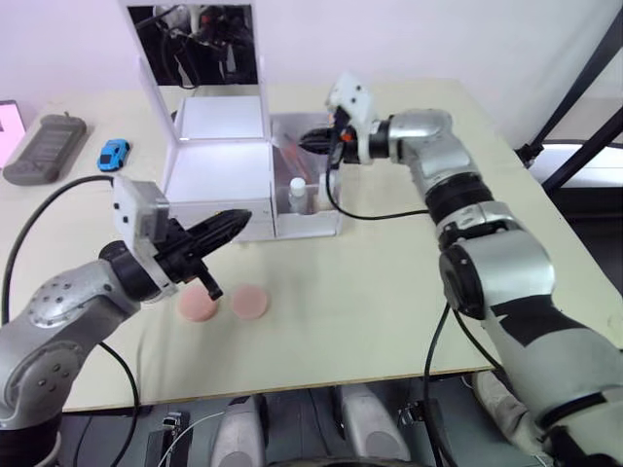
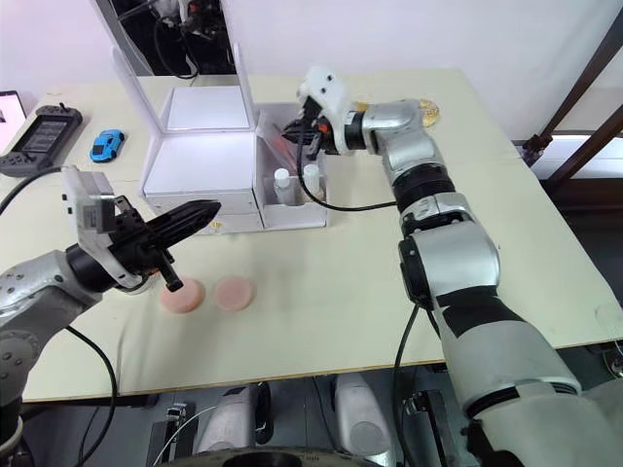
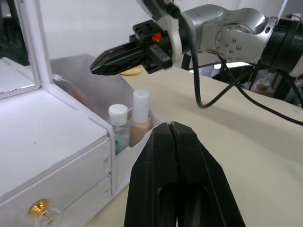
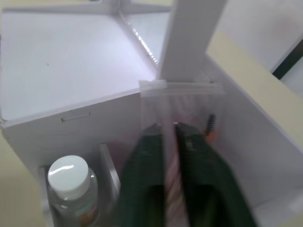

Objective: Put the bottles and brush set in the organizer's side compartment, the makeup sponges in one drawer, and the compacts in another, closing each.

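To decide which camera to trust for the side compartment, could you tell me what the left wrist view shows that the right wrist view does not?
Left wrist view: the taller beige bottle, a gold drawer knob, the shut left claw, the right claw side-on above the side compartment. Right wrist view: the brush pouch with its zip strip, down in that compartment. Both: the clear white-capped bottle and the organizer's white top.

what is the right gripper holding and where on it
The right gripper holds nothing; the brush set pouch lies below it, inside the side compartment. The left gripper holds nothing.
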